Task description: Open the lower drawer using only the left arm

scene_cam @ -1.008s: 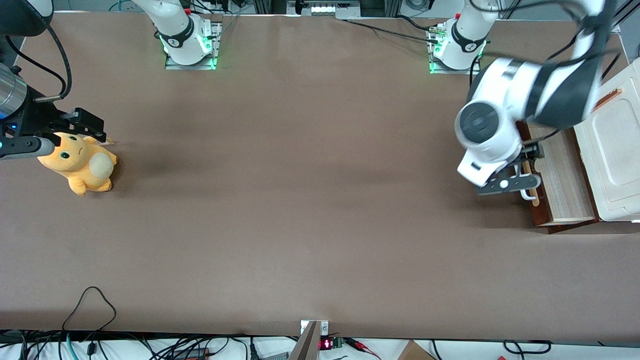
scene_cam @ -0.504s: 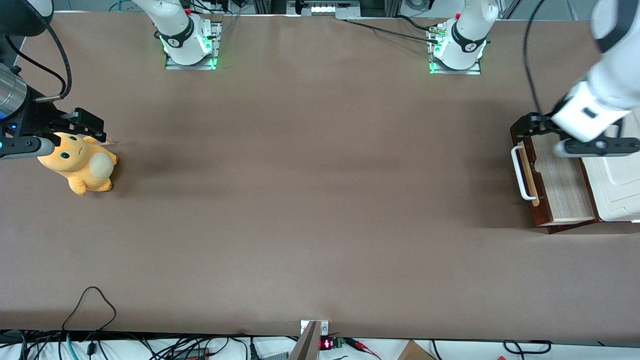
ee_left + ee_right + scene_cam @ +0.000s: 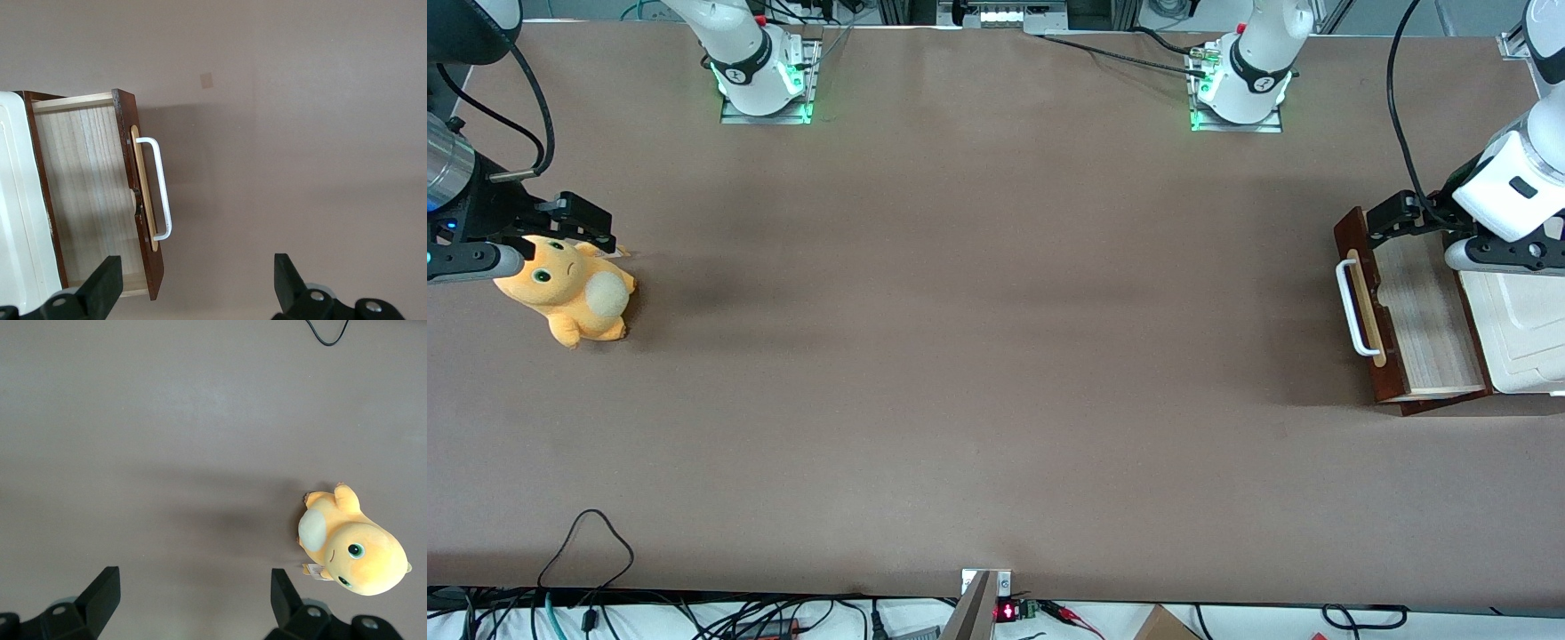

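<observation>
Now the lower drawer [image 3: 1414, 311] stands pulled out at the counter's [image 3: 960, 356] edge toward the working arm's end, its pale wood inside showing and its white handle [image 3: 159, 189] free. The left arm's pincer [image 3: 193, 293] hangs above the drawer, fingers [image 3: 107, 283] spread wide apart, gripping nothing.

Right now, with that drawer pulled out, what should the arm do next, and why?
Probably just keep lifting clear and stop. The drawer already stands pulled out, its light wood inside showing, and its handle is free. The gripper hangs above the drawer with its jaws open, holding nothing, so little seems left to do.
</observation>
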You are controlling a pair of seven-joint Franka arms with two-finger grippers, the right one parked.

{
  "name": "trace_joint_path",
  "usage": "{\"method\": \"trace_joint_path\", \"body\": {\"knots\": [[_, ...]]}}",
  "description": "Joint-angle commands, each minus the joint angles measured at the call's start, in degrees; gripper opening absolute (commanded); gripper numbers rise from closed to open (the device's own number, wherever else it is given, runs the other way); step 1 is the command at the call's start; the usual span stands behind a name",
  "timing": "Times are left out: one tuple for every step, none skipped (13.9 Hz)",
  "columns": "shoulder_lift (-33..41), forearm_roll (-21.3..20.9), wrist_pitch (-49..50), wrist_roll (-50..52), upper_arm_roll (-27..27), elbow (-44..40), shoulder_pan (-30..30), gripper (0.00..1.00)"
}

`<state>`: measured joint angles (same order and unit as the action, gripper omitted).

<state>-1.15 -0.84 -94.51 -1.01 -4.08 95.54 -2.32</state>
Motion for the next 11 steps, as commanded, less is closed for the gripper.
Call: {"method": "trace_joint_path", "body": {"knots": [[0.6,1.0,-0.2,-1.7,0.1,-0.1,-0.1,1.0],[0.6,1.0,-0.2,-1.8,0.1,-0.1,-0.1,1.0],[0.6,0.9,-0.2,-2.1,0.1,-0.1,-0.1,1.0],[0.6,0.8,-0.2,-2.1,0.1,-0.5,-0.1,1.0],[0.5,0.8,-0.2,-2.1,0.1,-1.1,-0.1,1.0],[0.4,0.8,-0.2,-2.0,0.0,-1.1,-0.1,1.0],[0.4,0.8,-0.2,-2.0,0.0,-1.2,-0.1,1.0],[0.4,0.8,-0.2,-2.0,0.0,-1.2,-0.1,1.0],[0.4,0.7,-0.1,-2.1,0.0,-1.2,-0.1,1.0],[0.4,0.5,-0.1,-2.1,0.0,-1.2,-0.1,1.0],[0.4,0.4,-0.1,-2.1,0.0,-1.2,-0.1,1.0]]}}
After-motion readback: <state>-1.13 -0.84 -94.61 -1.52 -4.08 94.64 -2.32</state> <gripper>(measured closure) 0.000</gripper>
